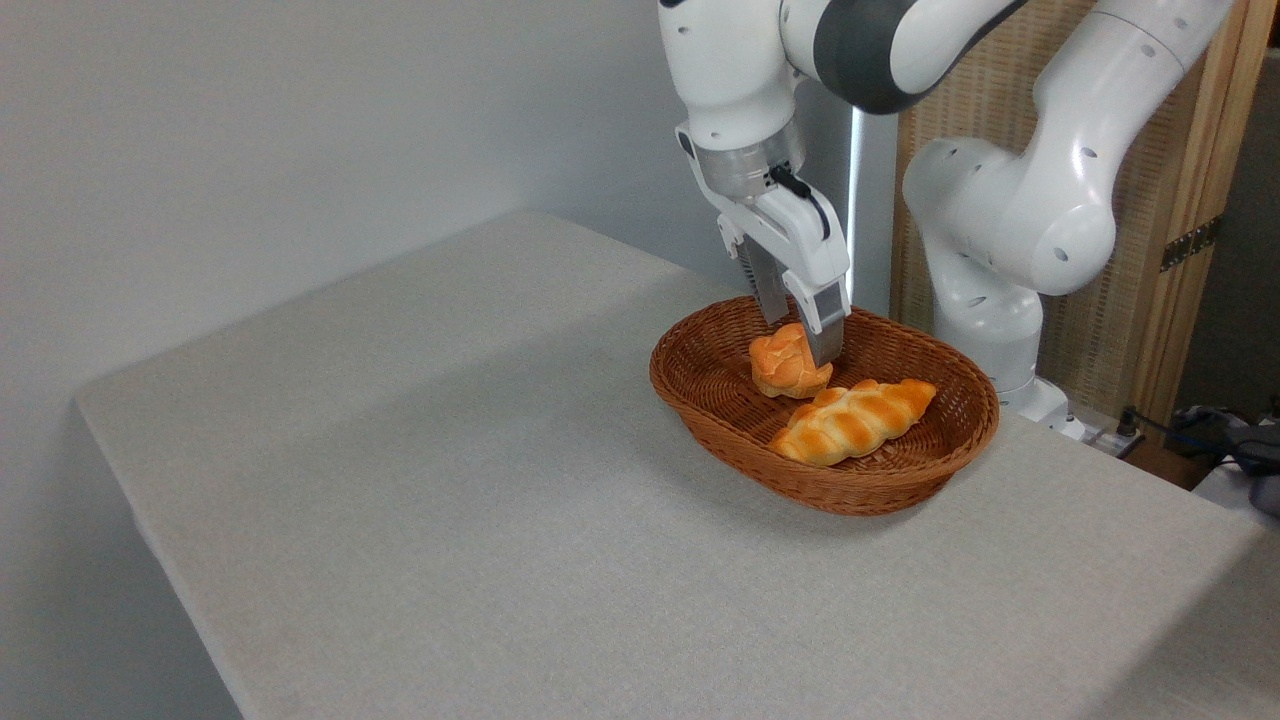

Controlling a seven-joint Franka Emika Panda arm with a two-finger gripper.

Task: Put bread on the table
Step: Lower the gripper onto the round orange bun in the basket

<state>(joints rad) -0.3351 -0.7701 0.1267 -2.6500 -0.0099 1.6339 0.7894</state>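
One arm (1000, 200) reaches down from the upper right, with its gripper (800, 340) lowered into a brown wicker basket (900, 480). Two fingers point downward, one on each side of the bun (786, 368). The near finger (826, 325) lies against the bun's right side; the far finger (768, 290) stands behind its upper left edge. The jaws are fully open, with the bun between them but not pinched.

The bun is small, round and golden-orange with a lumpy top. It sits inside the basket, toward the rear half. Whether it rests on the basket floor or is raised slightly above it cannot be determined from this view.

A longer, paler braided loaf (852, 422) lies in the front right part of the same basket, angled with its right end toward the back. Its upper left end is just beside the bun's base.

The basket stands on the table (450, 500), near the right rear edge. The table is covered in light grey speckled cloth. A plain grey wall (250, 130) stands behind the table, and a wooden panel (1180, 300) is visible behind the arm.
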